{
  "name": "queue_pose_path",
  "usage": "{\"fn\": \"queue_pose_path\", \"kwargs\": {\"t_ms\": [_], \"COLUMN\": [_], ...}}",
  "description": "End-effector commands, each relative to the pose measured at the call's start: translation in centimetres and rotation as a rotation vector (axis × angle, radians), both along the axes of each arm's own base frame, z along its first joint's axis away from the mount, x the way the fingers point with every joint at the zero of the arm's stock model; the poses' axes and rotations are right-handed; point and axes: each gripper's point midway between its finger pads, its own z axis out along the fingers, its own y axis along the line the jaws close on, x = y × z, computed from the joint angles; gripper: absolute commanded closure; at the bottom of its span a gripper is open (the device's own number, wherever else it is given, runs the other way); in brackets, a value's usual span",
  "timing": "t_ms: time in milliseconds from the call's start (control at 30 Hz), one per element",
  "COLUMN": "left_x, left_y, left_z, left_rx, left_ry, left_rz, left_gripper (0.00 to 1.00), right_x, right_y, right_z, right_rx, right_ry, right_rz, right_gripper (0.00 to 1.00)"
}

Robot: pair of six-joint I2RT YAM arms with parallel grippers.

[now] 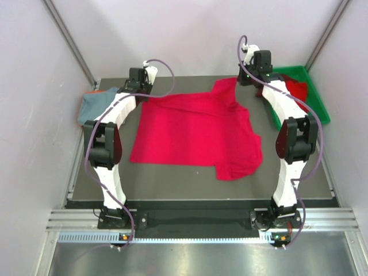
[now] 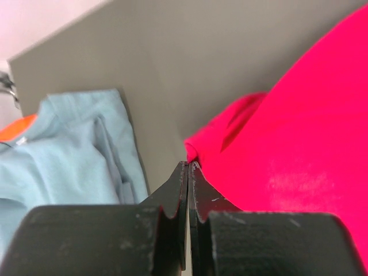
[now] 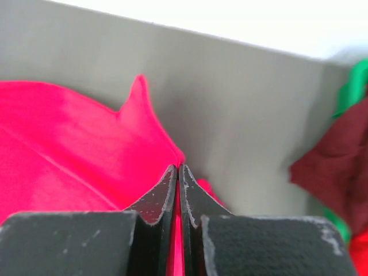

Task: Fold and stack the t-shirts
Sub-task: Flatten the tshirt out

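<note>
While the red t-shirt [image 1: 195, 132] lies spread mid-frame on the table [image 1: 172, 184], its upper corners are pinched by the closed left tool [image 2: 188, 165] and right tool [image 3: 177, 169]. They should be raised evenly.

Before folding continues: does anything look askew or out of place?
The red shirt lies crooked, its right side rumpled. The grey-blue shirt sits folded at the far left edge of the table. Nothing looks damaged.

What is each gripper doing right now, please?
Left gripper: closed, apparently pinching an edge of the bright red cloth t-shirt.
Right gripper: closed on the same t-shirt.
</note>
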Motion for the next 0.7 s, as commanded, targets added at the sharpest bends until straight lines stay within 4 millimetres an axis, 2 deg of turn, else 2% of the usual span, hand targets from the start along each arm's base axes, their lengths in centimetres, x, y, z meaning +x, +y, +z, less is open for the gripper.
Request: {"fn": "queue_pose_path", "kwargs": {"t_ms": [0, 100, 200, 333, 367, 433, 467, 533, 567, 600, 667], "left_x": [1.9, 2.6, 3.2, 3.3, 3.3, 2.8, 2.5, 1.8, 1.6, 1.3, 0.6], "left_y": [-0.3, -0.5, -0.3, 0.2, 0.2, 0.2, 0.1, 0.0, -0.2, -0.2, 0.0], "left_z": [8.4, 12.9, 16.3, 19.7, 20.4, 22.1, 22.2, 22.4, 22.1, 20.3, 20.0], "left_rx": [-0.058, -0.068, -0.067, -0.084, -0.090, -0.100, -0.102, -0.108, -0.114, -0.111, -0.112], "left_ry": [-0.204, -0.296, -0.369, -0.436, -0.449, -0.476, -0.471, -0.462, -0.454, -0.419, -0.425], "left_rz": [0.007, -0.004, -0.013, -0.002, 0.000, -0.004, -0.008, -0.016, -0.030, -0.034, -0.027], "left_gripper": [1.00, 1.00, 1.00, 1.00, 1.00, 1.00, 1.00, 1.00, 1.00, 1.00, 1.00], "right_x": [0.4, 0.3, -0.1, -0.9, -1.4, -2.2, -3.0, -3.6, -4.1, -4.2, -4.2], "right_y": [-1.4, -2.5, -3.3, -4.3, -4.5, -4.7, -4.8, -5.2, -5.3, -5.4, -5.6], "right_z": [9.8, 13.3, 16.1, 18.4, 19.5, 20.2, 21.2, 20.3, 20.6, 19.2, 18.5], "right_rx": [-0.080, -0.139, -0.196, -0.231, -0.233, -0.249, -0.252, -0.273, -0.276, -0.288, -0.291], "right_ry": [-0.246, -0.332, -0.400, -0.450, -0.470, -0.477, -0.493, -0.469, -0.478, -0.449, -0.440], "right_rz": [0.006, -0.013, -0.026, -0.054, -0.056, -0.054, -0.056, -0.054, -0.054, -0.052, -0.055], "right_gripper": [1.00, 1.00, 1.00, 1.00, 1.00, 1.00, 1.00, 1.00, 1.00, 1.00, 1.00]}}
